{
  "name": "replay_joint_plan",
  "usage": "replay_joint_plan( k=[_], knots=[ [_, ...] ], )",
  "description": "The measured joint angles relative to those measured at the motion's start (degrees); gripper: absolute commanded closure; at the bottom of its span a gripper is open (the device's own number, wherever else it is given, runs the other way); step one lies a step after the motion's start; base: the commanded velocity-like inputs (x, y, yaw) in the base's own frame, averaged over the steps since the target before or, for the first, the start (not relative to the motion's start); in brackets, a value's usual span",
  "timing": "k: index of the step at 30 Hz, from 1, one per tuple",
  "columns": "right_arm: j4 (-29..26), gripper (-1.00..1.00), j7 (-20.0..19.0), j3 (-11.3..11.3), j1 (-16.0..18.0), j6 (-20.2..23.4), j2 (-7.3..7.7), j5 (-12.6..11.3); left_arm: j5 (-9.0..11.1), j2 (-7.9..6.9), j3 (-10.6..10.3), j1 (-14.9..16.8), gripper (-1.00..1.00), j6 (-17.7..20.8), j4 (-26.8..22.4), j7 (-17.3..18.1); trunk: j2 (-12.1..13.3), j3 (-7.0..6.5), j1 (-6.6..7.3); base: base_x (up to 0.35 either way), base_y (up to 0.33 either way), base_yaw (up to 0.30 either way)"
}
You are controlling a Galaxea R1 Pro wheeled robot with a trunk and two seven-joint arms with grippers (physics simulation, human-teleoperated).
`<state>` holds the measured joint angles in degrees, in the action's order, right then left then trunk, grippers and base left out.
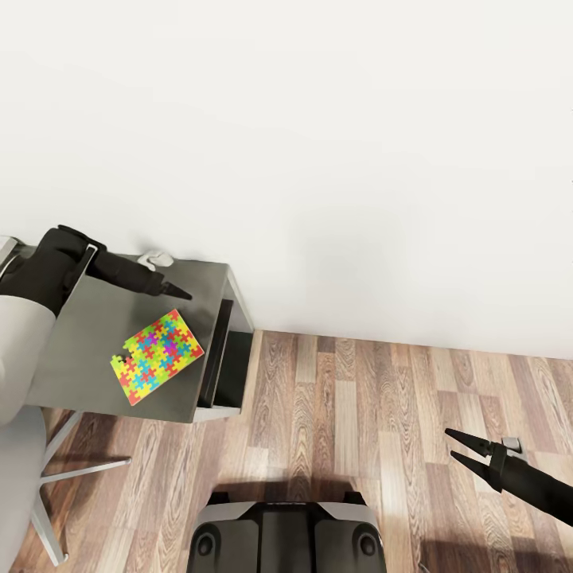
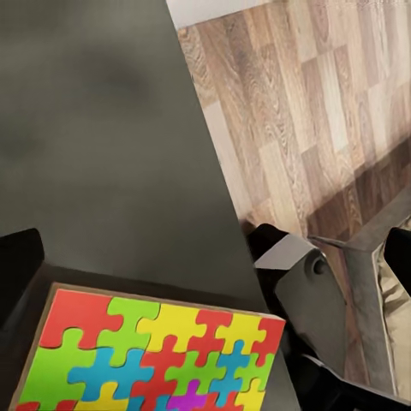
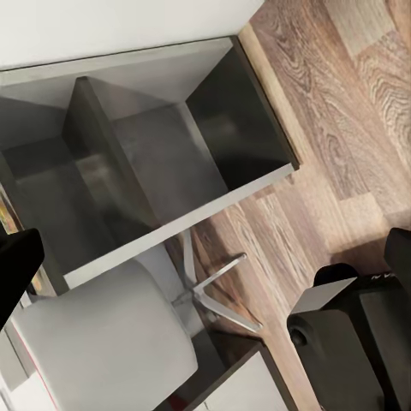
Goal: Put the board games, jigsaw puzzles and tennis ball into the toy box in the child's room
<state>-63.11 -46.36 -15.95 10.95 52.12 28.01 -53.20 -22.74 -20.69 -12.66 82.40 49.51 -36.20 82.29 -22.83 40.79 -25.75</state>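
A colourful jigsaw puzzle point(image 1: 157, 356) lies flat on the grey table point(image 1: 95, 334) at the left, near its front edge. In the left wrist view the puzzle point(image 2: 154, 351) shows close below the camera. My left gripper point(image 1: 183, 294) hovers over the table's back right part, beyond the puzzle, open and holding nothing; its fingertips point(image 2: 19, 257) stand wide apart. My right gripper point(image 1: 455, 446) hangs open and empty over the wood floor at the lower right, far from the table. The toy box, board games and tennis ball are out of view.
A small pale part of my left wrist shows at the table's back edge by the white wall. The table's right side holds open shelf compartments point(image 3: 163, 163). A white chair point(image 1: 20, 469) stands at the left, my base point(image 1: 286, 533) at the bottom. Wood floor point(image 1: 382, 414) spreads to the right.
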Motion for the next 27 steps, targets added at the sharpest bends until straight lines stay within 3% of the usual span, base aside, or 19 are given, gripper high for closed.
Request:
replay_joint_plan(
  k=[15, 27],
  knots=[
    [0.0, -1.00, 0.0, 0.0, -0.1, 0.0, 0.02, 0.0, -0.2, -0.15, 0.0, 0.0, -1.00, 2.1, -2.8, -0.5, 0.0, 0.00, 0.00, 0.000, 0.000, 0.000],
    [0.0, -1.00, 0.0, 0.0, 0.0, 0.0, 0.02, 0.0, -2.7, -1.19, -0.2, 0.0, -1.00, 2.7, -3.2, -0.6, 0.0, 0.00, 0.00, 0.000, 0.000, 0.000]
  ],
)
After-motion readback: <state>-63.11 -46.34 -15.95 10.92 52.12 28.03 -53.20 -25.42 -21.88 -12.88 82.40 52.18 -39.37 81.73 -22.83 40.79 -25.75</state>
